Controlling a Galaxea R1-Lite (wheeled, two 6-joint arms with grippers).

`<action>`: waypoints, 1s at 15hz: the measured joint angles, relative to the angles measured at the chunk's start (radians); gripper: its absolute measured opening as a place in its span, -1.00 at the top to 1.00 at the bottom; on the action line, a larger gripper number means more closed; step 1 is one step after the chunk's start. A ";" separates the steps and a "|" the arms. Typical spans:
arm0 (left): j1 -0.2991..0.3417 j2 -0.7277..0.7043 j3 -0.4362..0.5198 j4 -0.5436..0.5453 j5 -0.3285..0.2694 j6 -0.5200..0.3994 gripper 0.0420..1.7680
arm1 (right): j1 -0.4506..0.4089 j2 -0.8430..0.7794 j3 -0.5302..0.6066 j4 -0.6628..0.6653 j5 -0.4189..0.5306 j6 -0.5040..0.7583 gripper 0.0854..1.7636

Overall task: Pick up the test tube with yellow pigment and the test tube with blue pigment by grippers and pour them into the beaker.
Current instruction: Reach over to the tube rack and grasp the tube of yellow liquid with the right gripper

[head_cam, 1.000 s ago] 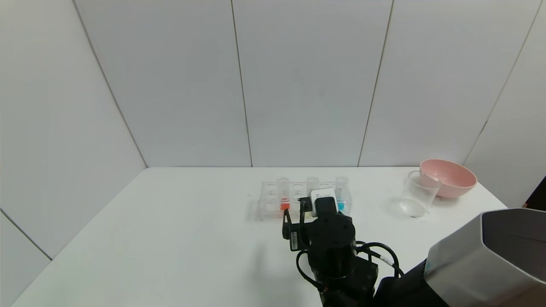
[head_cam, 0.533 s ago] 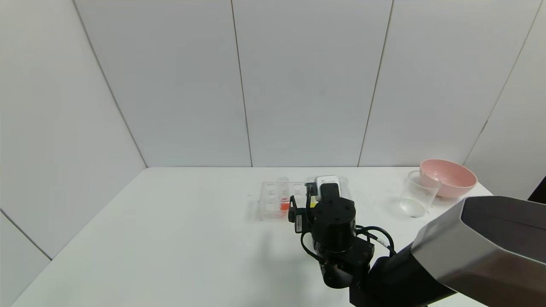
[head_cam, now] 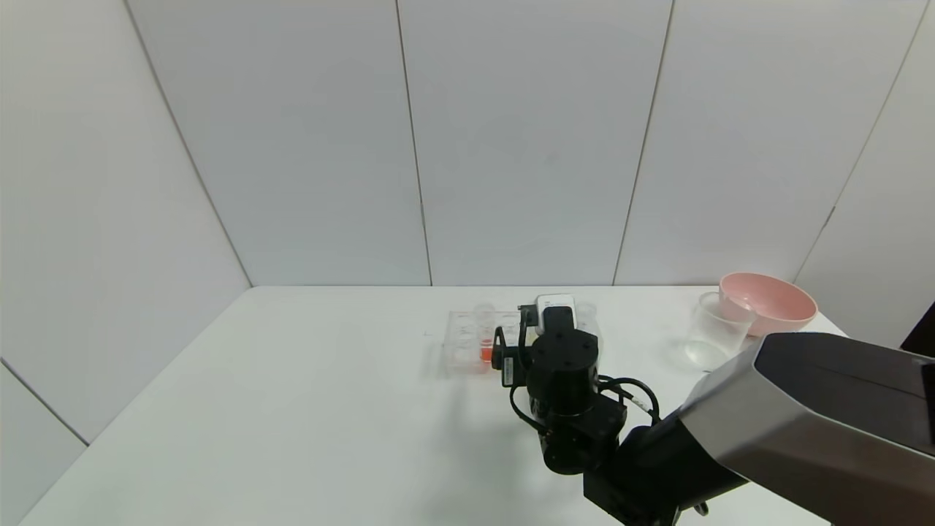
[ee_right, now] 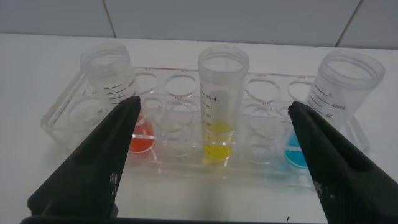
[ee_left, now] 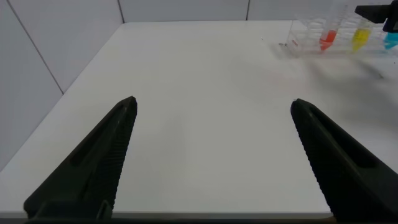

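Collision risk: with the right gripper (ee_right: pixel 208 155) fingers spread and released around the test tube with yellow pigment (ee_right: pixel 221 106), upright mid-rack (ee_right: pixel 62 106) between red-orange tube (ee_right: pixel 115 93) and the test tube with blue pigment (ee_right: pixel 339 99), you may clip a neighbour.

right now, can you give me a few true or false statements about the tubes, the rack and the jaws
1. The test tube with yellow pigment stands upright in the clear rack. True.
2. The right gripper is shut on the yellow tube. False: its jaws are wide open, one on each side of that tube, not touching it.
3. The test tube with blue pigment lies flat on the table. False: it stands in the rack, beside the yellow one.
4. The beaker stands next to the pink bowl. True.
5. The left gripper holds the red-orange tube. False: its jaws are open and empty, far from the rack.
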 joint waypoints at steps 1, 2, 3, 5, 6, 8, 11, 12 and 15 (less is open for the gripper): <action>0.000 0.000 0.000 0.000 0.000 0.000 -1.00 | -0.009 0.005 -0.006 0.000 0.010 0.000 -0.94; 0.000 0.000 0.000 0.000 0.000 0.000 -1.00 | -0.018 0.010 -0.012 -0.001 0.018 0.000 -0.94; 0.000 0.000 0.000 0.000 0.000 0.000 -1.00 | -0.026 0.014 -0.017 -0.002 0.023 0.000 -0.94; 0.000 0.000 0.000 0.000 0.000 0.000 -1.00 | -0.041 0.023 -0.027 -0.003 0.046 0.000 -0.94; 0.000 0.000 0.000 0.000 0.000 0.000 -1.00 | -0.050 0.027 -0.031 -0.002 0.057 0.000 -0.94; 0.000 0.000 0.000 0.000 0.000 0.000 -1.00 | -0.062 0.039 -0.043 -0.003 0.064 0.000 -0.94; 0.000 0.000 0.000 0.000 0.000 0.000 -1.00 | -0.069 0.056 -0.053 -0.007 0.080 0.000 -0.94; 0.000 0.000 0.000 0.000 0.000 0.000 -1.00 | -0.070 0.061 -0.057 -0.007 0.081 0.000 -0.94; 0.000 0.000 0.000 0.000 0.000 0.000 -1.00 | -0.071 0.072 -0.074 -0.007 0.081 0.000 -0.94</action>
